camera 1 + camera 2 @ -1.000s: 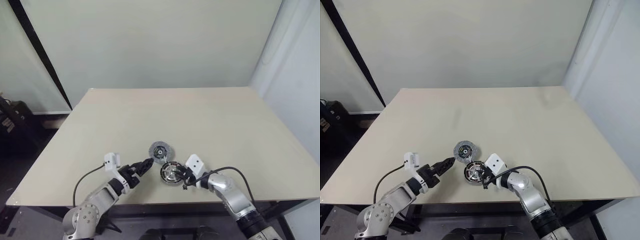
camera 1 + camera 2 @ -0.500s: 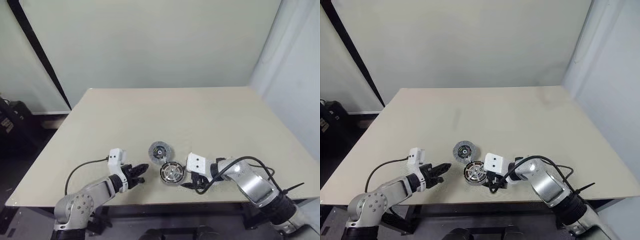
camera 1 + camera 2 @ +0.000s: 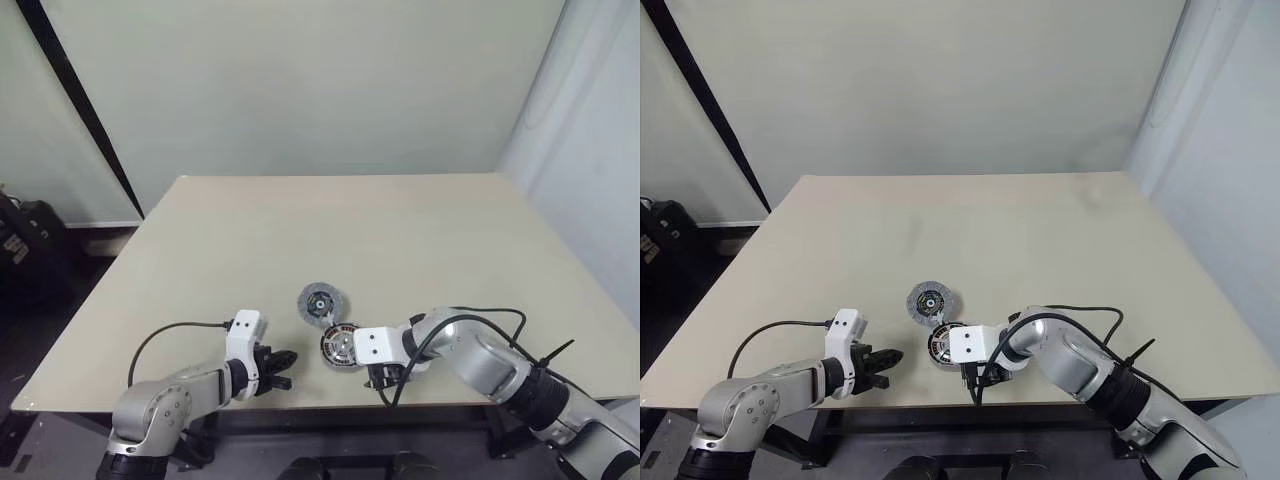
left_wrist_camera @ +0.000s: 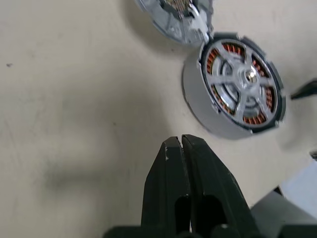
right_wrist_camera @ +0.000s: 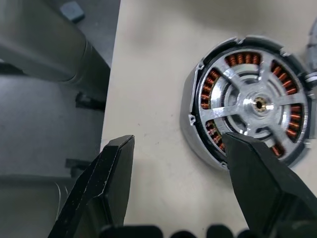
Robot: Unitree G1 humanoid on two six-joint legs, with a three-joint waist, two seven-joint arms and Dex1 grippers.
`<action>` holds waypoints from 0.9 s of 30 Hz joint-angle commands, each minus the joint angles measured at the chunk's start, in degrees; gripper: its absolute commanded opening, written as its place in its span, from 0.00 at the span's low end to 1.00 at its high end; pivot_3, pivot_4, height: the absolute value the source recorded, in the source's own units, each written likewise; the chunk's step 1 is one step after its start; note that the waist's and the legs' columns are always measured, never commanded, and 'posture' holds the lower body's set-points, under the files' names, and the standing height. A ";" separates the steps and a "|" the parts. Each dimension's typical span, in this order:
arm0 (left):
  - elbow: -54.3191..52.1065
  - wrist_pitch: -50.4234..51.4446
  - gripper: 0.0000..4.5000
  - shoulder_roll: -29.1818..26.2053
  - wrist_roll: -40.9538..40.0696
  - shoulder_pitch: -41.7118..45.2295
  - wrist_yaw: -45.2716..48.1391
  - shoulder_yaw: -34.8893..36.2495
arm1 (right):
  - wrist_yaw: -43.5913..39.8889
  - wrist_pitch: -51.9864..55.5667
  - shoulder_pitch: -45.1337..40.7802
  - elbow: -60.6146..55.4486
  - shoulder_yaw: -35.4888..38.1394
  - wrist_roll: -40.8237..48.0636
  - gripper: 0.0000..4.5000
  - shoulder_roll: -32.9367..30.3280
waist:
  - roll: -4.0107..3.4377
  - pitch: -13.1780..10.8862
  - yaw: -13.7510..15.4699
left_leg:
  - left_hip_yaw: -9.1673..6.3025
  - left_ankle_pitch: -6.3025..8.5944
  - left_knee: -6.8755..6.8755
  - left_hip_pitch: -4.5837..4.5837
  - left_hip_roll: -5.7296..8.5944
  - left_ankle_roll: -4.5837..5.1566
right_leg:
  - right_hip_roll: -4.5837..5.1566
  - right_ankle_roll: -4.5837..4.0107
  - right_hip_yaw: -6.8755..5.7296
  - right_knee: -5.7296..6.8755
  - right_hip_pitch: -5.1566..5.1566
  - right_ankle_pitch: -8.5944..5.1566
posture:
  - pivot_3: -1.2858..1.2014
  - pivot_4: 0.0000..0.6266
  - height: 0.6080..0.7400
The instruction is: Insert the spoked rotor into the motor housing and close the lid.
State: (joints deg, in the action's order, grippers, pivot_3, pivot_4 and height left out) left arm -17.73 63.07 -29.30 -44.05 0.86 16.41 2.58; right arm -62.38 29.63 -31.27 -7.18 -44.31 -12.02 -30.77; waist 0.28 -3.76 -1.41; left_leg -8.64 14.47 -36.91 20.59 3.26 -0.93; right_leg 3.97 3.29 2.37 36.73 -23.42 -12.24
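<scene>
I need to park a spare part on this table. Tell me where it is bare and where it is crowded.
Bare: the table from the lid back to the far edge, and both side stretches. Crowded: the near edge, where the lid, the motor housing holding the spoked rotor, the left gripper and the right gripper cluster.

Copper-orange coils [image 5: 287,101] — silver spokes [image 5: 237,85]

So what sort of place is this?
Probably a lab or test room, not a workshop: one bare table against plain pale walls, with just motor parts, a housing and lid, laid out.
</scene>
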 commanded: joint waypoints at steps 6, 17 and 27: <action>-1.83 -9.71 0.01 -5.18 2.17 -3.60 16.20 -2.10 | 1.19 -3.54 -1.24 3.51 0.33 -3.51 0.69 2.54 | -0.03 -0.01 -0.11 | 0.02 0.01 0.01 0.00 -0.01 -0.02 | 0.00 -0.01 0.01 0.00 -0.03 0.00 | 0.52 0.00 1.00; 8.37 -26.46 0.01 -4.43 5.69 -8.71 34.74 -0.91 | 2.28 -4.52 -0.67 6.26 1.05 -5.02 0.69 3.89 | -0.05 -0.01 -0.07 | 0.03 0.01 0.00 -0.05 -0.04 -0.01 | 0.00 -0.02 0.00 0.01 -0.01 0.00 | 0.52 0.00 1.00; 14.48 -38.73 0.00 -0.89 13.90 -7.40 36.04 -1.79 | 3.27 -4.21 -0.44 8.23 0.88 -5.53 0.24 4.85 | -0.05 0.02 -0.06 | 0.02 0.01 0.00 -0.07 -0.07 -0.01 | -0.02 -0.02 -0.01 0.02 0.00 0.01 | 0.52 0.00 1.00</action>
State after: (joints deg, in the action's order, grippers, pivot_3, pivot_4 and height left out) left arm -2.87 26.80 -30.52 -31.00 -7.70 52.28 0.61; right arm -59.01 25.16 -31.30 0.63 -43.60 -16.06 -26.07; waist 0.23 -3.74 -1.47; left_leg -8.61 14.48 -36.91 20.52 3.19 -0.94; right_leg 3.96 3.27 2.36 36.77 -23.43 -12.23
